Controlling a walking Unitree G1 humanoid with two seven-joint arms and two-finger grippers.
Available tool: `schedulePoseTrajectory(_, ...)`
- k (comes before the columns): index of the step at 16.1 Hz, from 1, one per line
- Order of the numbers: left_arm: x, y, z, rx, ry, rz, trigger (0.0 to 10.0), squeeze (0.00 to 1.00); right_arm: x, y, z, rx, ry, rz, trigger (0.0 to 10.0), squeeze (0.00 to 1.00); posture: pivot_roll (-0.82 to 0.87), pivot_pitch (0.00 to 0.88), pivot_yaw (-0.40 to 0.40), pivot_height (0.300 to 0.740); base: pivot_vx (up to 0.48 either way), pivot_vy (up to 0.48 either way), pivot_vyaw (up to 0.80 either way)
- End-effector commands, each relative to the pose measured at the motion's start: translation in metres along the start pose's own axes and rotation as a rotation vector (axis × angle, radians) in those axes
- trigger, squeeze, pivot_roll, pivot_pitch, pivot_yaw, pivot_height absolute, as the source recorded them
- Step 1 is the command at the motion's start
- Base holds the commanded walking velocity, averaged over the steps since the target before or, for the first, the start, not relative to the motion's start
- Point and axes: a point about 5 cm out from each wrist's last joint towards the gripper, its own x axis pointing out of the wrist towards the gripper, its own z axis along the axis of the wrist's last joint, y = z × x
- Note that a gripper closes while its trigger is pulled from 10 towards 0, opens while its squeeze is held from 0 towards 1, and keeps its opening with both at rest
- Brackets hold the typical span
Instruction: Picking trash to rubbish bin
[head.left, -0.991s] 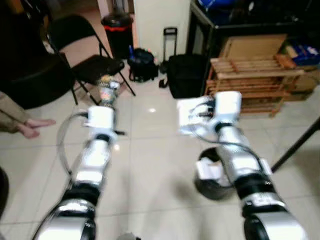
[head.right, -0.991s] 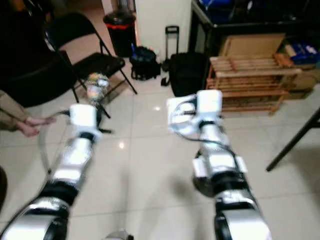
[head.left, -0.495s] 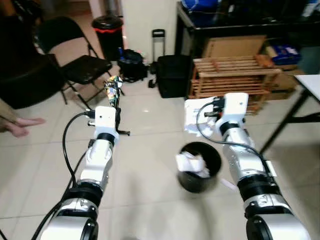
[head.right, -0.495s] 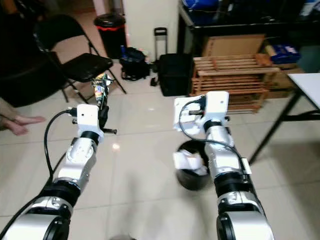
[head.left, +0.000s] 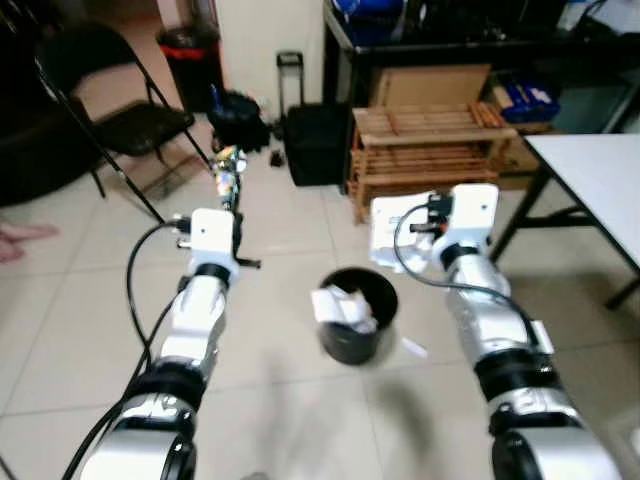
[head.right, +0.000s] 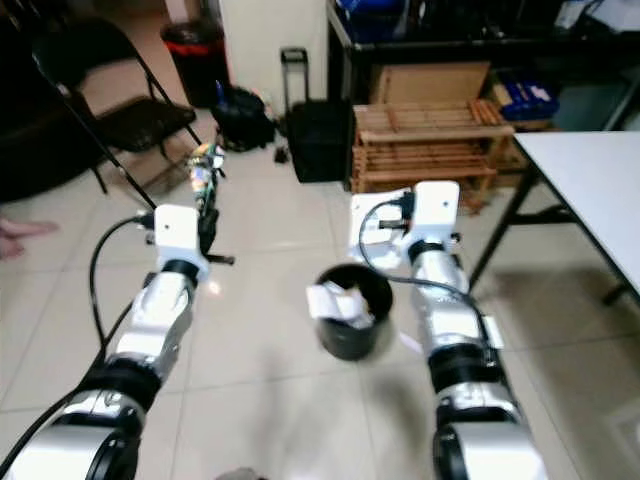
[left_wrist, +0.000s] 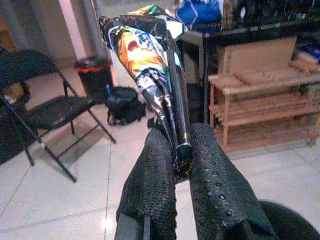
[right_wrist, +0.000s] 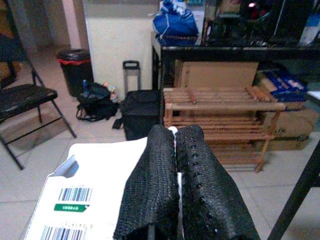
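The rubbish bin (head.left: 354, 318) has been brought to lower centre; the left gripper (left_wrist: 172, 165) pinches a foil wrapper (left_wrist: 150, 65), the right gripper (right_wrist: 175, 145) a white carton (right_wrist: 95, 200); release is judged imminent

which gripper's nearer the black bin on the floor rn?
Right. The right gripper, shut on a white carton, sits just above the black bin's far right rim. The left gripper, shut on a colourful wrapper, is well off to the bin's left.

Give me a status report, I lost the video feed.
Left gripper shut on colourful wrapper, held up. Right gripper shut on white carton. Black bin on floor between the arms, paper already inside. Nothing blocking it.
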Motion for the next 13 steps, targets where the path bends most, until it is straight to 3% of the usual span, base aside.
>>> schedulePoseTrajectory(1,0.0014,0.0003,0.0027,-0.002,-0.009,-0.009,10.0,0.00,0.0021,0.0030,0.0041,-0.005,-0.007,0.013,10.0,0.00,0.05,0.000,0.034,0.740,0.000,0.000,0.00)
schedulePoseTrajectory(8,0.0007,-0.0039,0.0040,-0.019,-0.022,-0.026,10.0,0.00,0.0023,0.0034,0.0045,-0.006,-0.007,0.013,10.0,0.00,0.05,0.000,0.035,0.740,0.000,0.000,0.00)
schedulePoseTrajectory(13,0.0011,-0.0028,0.0041,-0.010,-0.018,-0.024,10.0,0.00,0.0025,0.0034,0.0048,-0.010,-0.005,0.015,10.0,0.00,0.04,0.000,0.036,0.740,0.363,0.000,0.00)
